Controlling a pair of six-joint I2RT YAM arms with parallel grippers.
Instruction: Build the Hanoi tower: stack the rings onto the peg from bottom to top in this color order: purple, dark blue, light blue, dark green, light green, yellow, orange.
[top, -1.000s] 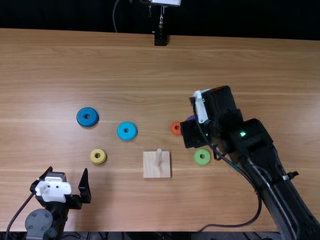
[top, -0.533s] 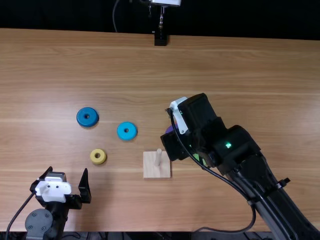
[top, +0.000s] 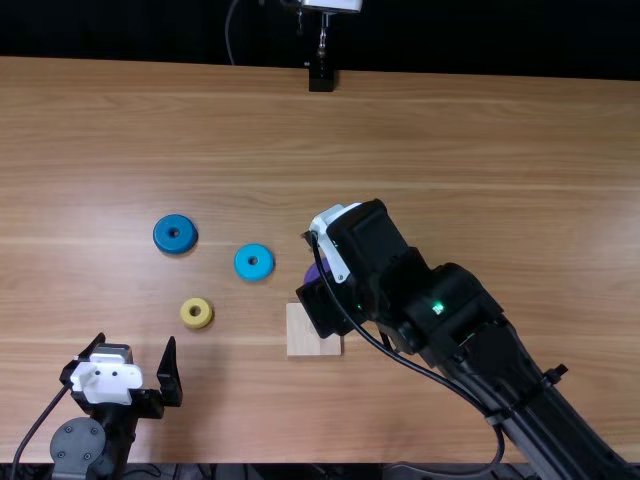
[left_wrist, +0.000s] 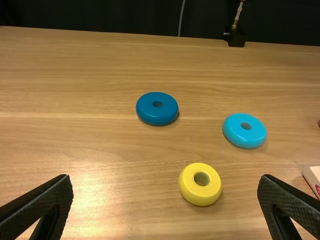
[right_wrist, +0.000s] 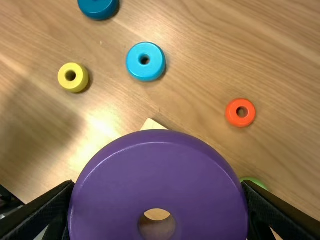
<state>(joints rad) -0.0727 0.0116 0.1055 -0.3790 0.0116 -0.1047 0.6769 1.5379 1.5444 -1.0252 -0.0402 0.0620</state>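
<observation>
My right gripper is over the back of the wooden peg base, its peg hidden, with the purple ring held. In the right wrist view the right gripper is shut on the purple ring, one finger at each side. My left gripper stands open at the near left; in its wrist view the left gripper has nothing between its fingers. Flat on the table lie the dark blue ring, light blue ring, yellow ring and orange ring.
A light green ring peeks out beside the right gripper's finger. The right arm spans the table's near right part. A black stand is at the far edge.
The right gripper has moved left with the purple ring, from the right of the base to over its back part, covering the peg. The left arm has kept still.
</observation>
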